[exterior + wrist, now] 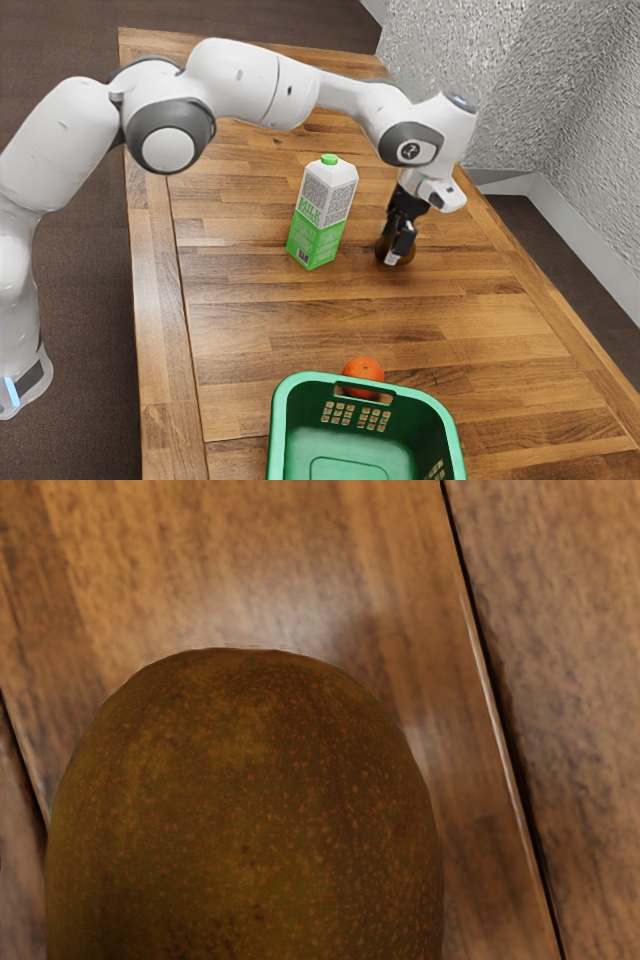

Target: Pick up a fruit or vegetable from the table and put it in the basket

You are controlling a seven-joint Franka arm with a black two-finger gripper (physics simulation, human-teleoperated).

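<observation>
My gripper (398,244) is low over the table in the exterior view, right at a dark brown, rounded fruit (408,254) and partly covering it. In the wrist view the fruit (245,810) looks large, with speckled greenish-brown skin, directly under my hand. An orange (363,371) lies behind the near basket's wall, partly hidden by it. The green basket (363,415) stands open-topped at the exterior view's lower edge, its visible floor bare.
A green and white milk carton (323,213) stands upright close to my gripper, toward the exterior view's left. The wooden table (240,330) continues between the carton and the basket. A rough grey wall (540,100) rises beyond the table's far edge.
</observation>
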